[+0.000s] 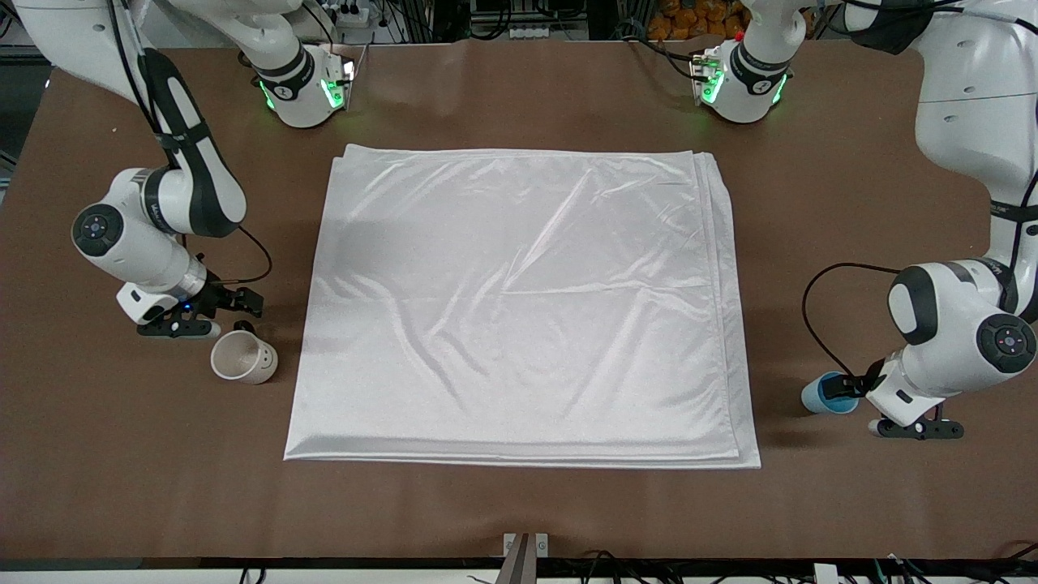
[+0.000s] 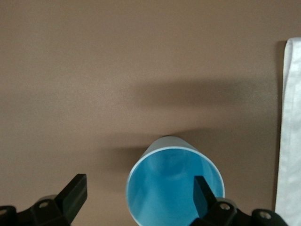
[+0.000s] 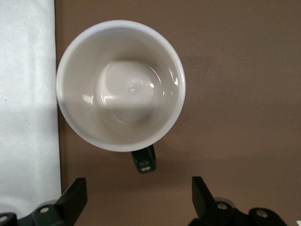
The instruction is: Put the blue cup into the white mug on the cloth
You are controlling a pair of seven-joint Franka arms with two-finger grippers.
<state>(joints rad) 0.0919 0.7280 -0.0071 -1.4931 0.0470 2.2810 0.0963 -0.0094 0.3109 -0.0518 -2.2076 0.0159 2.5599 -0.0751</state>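
Observation:
The blue cup [image 1: 829, 395] stands upright on the brown table beside the cloth [image 1: 519, 308], toward the left arm's end. My left gripper [image 1: 855, 388] is open just over it. In the left wrist view one finger [image 2: 203, 194] is over the cup's [image 2: 169, 188] blue inside and the other [image 2: 75, 192] is outside its rim. The white mug [image 1: 243, 357] stands on the table beside the cloth, toward the right arm's end. My right gripper [image 1: 242, 311] is open and empty by its dark handle [image 3: 143, 160]. The mug [image 3: 120, 84] is empty.
The cloth's edge shows in the left wrist view [image 2: 289, 132] and the right wrist view [image 3: 26, 94]. The two arm bases [image 1: 304, 89] [image 1: 742, 81] stand at the table's edge farthest from the front camera. A small metal fitting [image 1: 524, 551] sits at the nearest edge.

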